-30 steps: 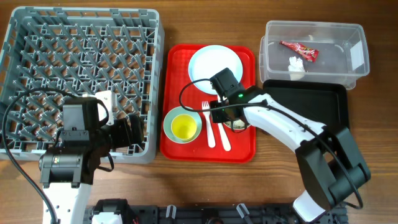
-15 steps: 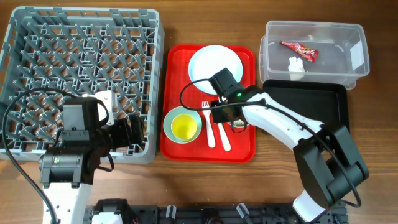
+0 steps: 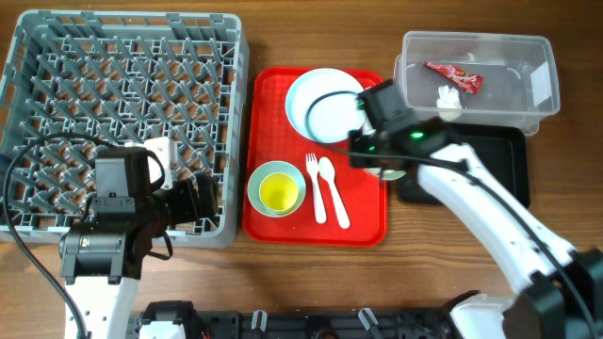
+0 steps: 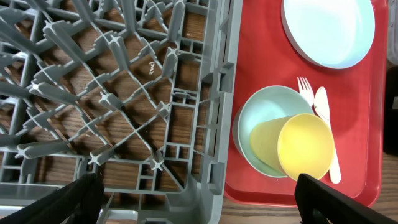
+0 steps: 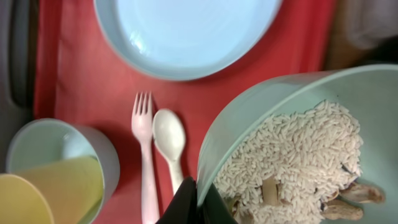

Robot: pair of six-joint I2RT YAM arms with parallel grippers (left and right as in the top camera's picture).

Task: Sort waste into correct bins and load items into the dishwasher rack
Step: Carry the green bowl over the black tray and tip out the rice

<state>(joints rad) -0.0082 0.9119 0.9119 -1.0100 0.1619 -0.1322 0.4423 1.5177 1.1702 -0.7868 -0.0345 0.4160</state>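
My right gripper (image 5: 199, 200) is shut on the rim of a mint-blue bowl (image 5: 298, 93) full of rice-like food scraps (image 5: 298, 149), held above the right edge of the red tray (image 3: 363, 218) beside the black tray (image 3: 504, 146). In the overhead view the arm hides most of this bowl (image 3: 388, 173). The pale-blue plate (image 3: 325, 104), white fork (image 3: 314, 188), white spoon (image 3: 332, 188) and a second bowl (image 3: 256, 179) holding the yellow cup (image 3: 278, 193) sit on the red tray. The clear tub (image 3: 509, 89) holds the red wrapper (image 3: 454, 75) and white scrap (image 3: 449, 97). My left gripper (image 4: 199, 205) is open over the rack's (image 3: 122, 94) front right corner.
The grey rack fills the left of the table and holds nothing. The black tray lies in front of the clear tub at the right. Bare wooden table runs along the front edge.
My right gripper has lifted the rice bowl off the red tray and carried it up and to the right, toward the black tray. The left arm has not moved.
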